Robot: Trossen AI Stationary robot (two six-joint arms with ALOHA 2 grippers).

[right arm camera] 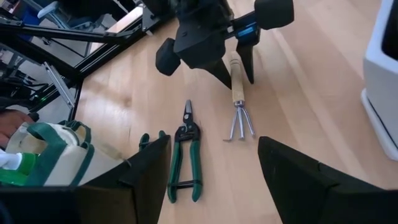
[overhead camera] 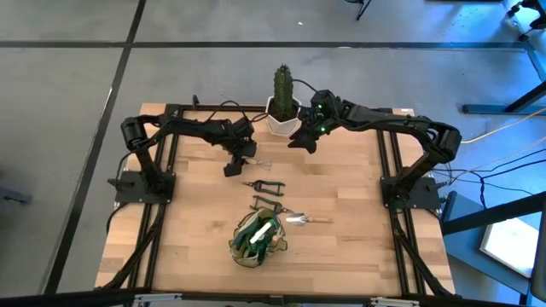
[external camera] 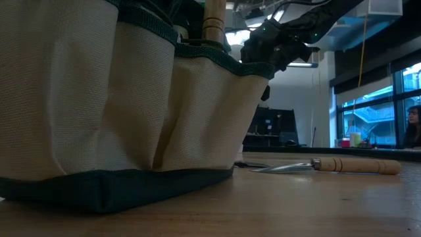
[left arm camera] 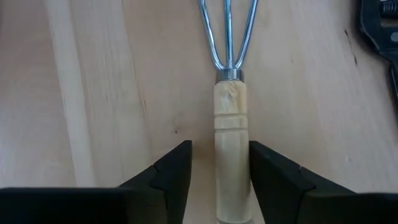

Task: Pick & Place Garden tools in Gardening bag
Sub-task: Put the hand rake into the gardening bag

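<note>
The left gripper point(left arm camera: 219, 180) stands open astride the wooden handle of the fork point(left arm camera: 229, 106), which lies flat on the worktop point(left arm camera: 93, 93) behind the shears point(right arm camera: 185, 155). Its jaws look unevenly spaced about the handle, so centre them, then close squarely. The right gripper point(right arm camera: 211, 180) hangs open near the cactus pot point(overhead camera: 281, 122), well apart from the gardening bag point(overhead camera: 254, 239).
</note>
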